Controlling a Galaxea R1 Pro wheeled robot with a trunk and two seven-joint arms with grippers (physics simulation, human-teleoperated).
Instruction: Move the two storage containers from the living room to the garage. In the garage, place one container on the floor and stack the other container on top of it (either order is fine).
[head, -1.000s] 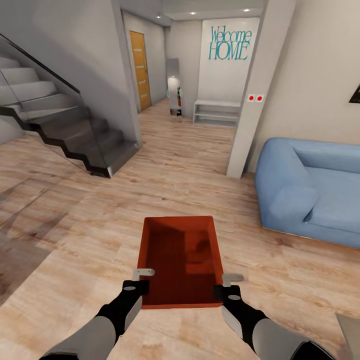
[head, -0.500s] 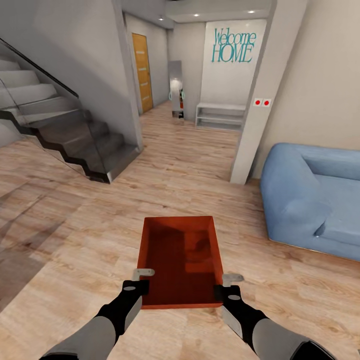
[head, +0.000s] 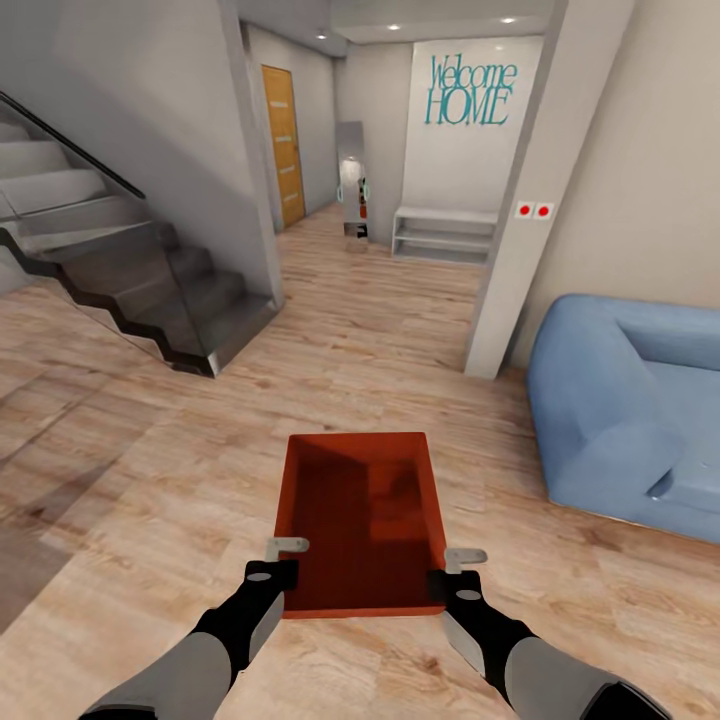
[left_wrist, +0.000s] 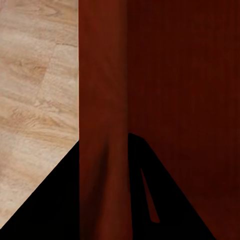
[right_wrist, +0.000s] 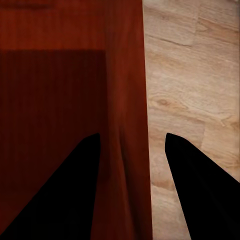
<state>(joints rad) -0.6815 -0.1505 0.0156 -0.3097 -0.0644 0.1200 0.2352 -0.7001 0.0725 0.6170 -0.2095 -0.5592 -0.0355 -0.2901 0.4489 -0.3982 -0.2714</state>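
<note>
One orange-red open-top storage container hangs level just in front of me over the living room's light wood-plank floor. My left gripper is shut on its left wall near the close corner. My right gripper is open around its right wall near the other close corner. In the left wrist view the container's thin wall runs between the dark fingers of the left gripper. The right wrist view shows the other wall between the right gripper's open fingers. The garage is out of view.
A dark staircase with a glass rail rises at the left. A white pillar and a blue sofa stand at the right. Between them a hallway leads past an orange door to a white shelf.
The camera has moved forward and turned slightly: the sofa and pillar slid right, and the stairs slid left and lower. The container and both grippers keep their place in the picture.
</note>
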